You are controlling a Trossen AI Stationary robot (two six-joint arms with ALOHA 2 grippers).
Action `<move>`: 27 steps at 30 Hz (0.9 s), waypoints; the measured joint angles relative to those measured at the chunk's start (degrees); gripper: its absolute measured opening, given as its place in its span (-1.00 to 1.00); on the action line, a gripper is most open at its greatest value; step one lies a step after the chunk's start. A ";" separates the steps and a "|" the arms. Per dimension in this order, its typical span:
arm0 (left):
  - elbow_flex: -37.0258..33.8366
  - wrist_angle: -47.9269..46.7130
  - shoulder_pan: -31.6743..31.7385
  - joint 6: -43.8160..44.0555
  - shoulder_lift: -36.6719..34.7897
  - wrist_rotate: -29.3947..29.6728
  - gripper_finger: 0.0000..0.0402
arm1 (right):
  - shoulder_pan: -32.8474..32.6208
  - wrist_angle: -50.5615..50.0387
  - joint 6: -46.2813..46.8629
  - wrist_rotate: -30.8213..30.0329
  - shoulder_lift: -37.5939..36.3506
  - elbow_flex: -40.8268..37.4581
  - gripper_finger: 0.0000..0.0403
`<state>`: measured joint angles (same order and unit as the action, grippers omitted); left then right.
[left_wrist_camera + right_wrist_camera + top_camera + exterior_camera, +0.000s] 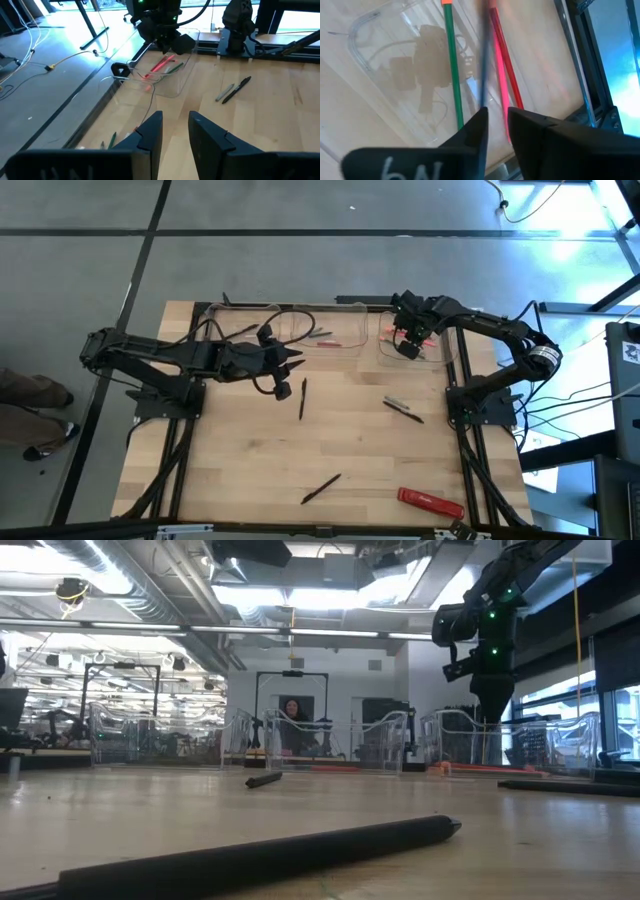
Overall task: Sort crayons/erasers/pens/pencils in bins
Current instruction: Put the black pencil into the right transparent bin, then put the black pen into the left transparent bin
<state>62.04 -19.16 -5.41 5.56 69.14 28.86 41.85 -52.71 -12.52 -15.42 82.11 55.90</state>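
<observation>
High view: right gripper (pixel 408 340) hangs over the rt bin (pixel 440 352) at the table's (pixel 250 460) far edge; left gripper (pixel 292 362) hovers near the middle bin (pixel 345 345). Black pens (pixel 302 398) lie loose on the wood, red bar (pixel 431 501) near the front.

Left wrist: jaws spread, nothing between.

Right wrist: jaws slightly apart – a dark pen (pixel 484 65), blurred, just beyond the tips over green (pixel 452 60) and red (pixel 502 55) pencils; grip can't be told

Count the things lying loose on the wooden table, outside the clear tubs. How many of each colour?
Black pens: 3
Grey pen: 1
Red bar: 1
Total: 5
</observation>
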 joint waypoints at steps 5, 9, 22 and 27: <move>0.00 -0.11 0.00 0.35 0.00 0.00 -0.58 | 0.00 -0.04 0.07 -0.01 0.00 0.00 -0.41; 0.00 -1.52 0.02 4.83 0.00 0.04 -0.58 | 0.00 -1.02 2.01 -0.01 0.02 1.17 -0.31; 0.00 -11.94 3.74 35.54 0.33 0.11 -0.58 | -3.23 -7.09 4.19 4.01 -6.89 19.30 -0.28; 0.00 -10.04 3.65 40.46 2.07 -1.96 -0.58 | -7.31 -5.44 3.26 15.30 -11.57 24.19 -0.28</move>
<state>62.04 -29.19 -1.76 46.02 71.22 26.90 34.53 -58.15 -9.26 -0.12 70.54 80.09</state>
